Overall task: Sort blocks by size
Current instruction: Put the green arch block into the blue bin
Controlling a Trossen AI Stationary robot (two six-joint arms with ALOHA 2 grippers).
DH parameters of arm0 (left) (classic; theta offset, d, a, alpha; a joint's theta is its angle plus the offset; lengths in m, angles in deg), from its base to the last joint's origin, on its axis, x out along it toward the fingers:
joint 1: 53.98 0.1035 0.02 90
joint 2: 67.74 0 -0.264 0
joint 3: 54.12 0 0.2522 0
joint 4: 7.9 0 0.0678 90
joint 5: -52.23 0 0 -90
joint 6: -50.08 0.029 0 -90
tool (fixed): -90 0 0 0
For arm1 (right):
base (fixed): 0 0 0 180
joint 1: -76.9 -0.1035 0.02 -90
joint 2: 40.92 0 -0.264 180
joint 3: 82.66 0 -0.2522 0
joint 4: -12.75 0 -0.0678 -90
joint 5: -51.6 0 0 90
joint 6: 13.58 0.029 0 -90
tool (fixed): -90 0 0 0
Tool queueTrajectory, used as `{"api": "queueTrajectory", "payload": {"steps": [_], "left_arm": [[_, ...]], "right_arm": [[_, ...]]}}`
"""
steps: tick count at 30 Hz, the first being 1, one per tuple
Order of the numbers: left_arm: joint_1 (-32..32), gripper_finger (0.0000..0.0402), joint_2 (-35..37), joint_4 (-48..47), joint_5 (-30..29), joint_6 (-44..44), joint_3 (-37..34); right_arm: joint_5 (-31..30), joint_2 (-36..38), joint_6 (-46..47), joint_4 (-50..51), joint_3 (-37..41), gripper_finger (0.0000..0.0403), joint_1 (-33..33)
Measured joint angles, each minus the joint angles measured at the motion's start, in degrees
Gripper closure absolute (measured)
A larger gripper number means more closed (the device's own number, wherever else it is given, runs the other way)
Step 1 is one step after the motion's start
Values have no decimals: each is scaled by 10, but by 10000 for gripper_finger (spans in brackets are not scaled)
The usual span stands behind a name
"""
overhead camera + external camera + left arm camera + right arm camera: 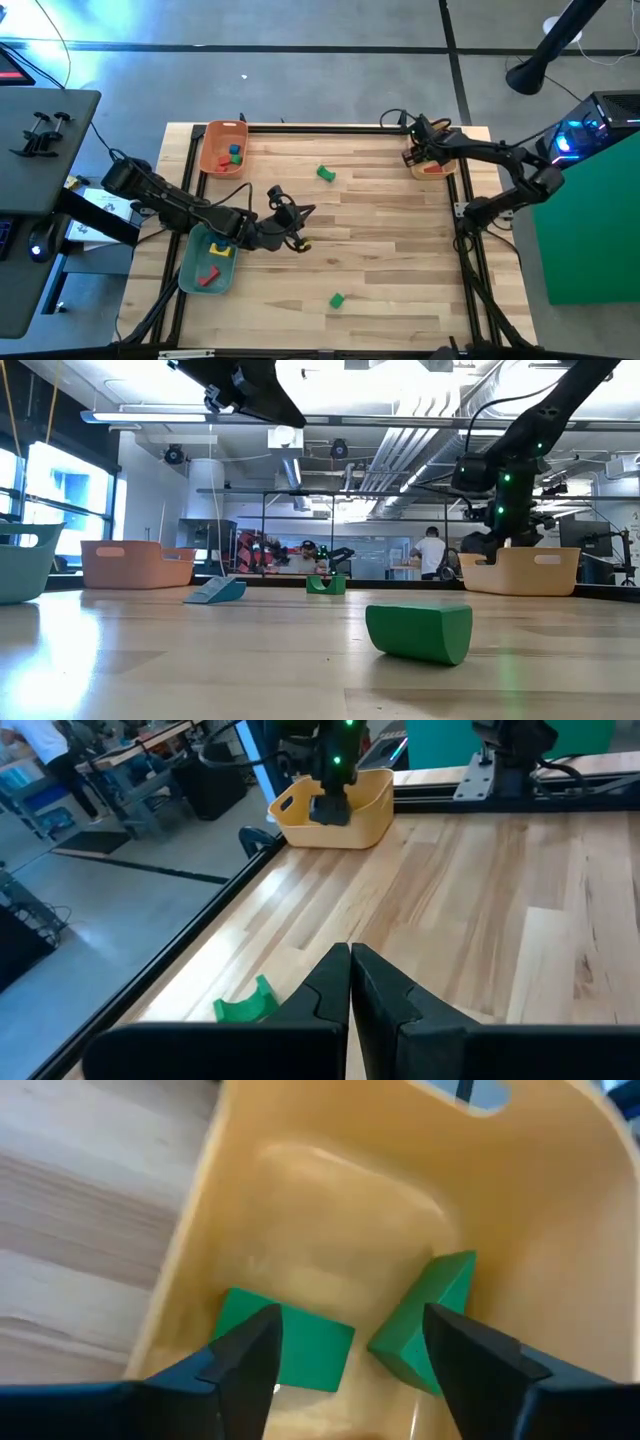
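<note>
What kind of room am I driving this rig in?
Probably a robotics lab or workshop: exposed ceiling ducts, a framed wooden table with sorting trays, and a person at benches behind.

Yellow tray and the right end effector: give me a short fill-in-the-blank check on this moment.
1. The right end effector hangs with open fingers over the ____ tray.
2. Both blocks inside that tray, a flat block and a wedge block, are coloured ____.
3. The left end effector has its fingers ____.
4. The orange tray sits at the table's far ____ corner in the high view.

Missing words: yellow; green; shut; left
</note>
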Motion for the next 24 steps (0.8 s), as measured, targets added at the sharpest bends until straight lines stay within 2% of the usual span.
{"api": "queueTrajectory", "payload": {"steps": [7, 12, 16, 20, 24], "left_arm": [[0, 401, 0, 0, 0, -1, 0], [0, 402, 0, 0, 0, -13, 0], [1, 402, 0, 0, -2, -16, 0], [1, 402, 0, 2, -2, -30, 0], [5, 402, 1, -1, -1, -63, -4]], "right_arm": [[10, 99, -17, -6, 2, 152, -17], [93, 197, -9, -71, 29, 151, -98], [167, 251, 22, -208, 80, 151, -215], [176, 255, 26, -392, 155, 151, -341], [174, 222, -5, -568, 218, 151, -436]]}}
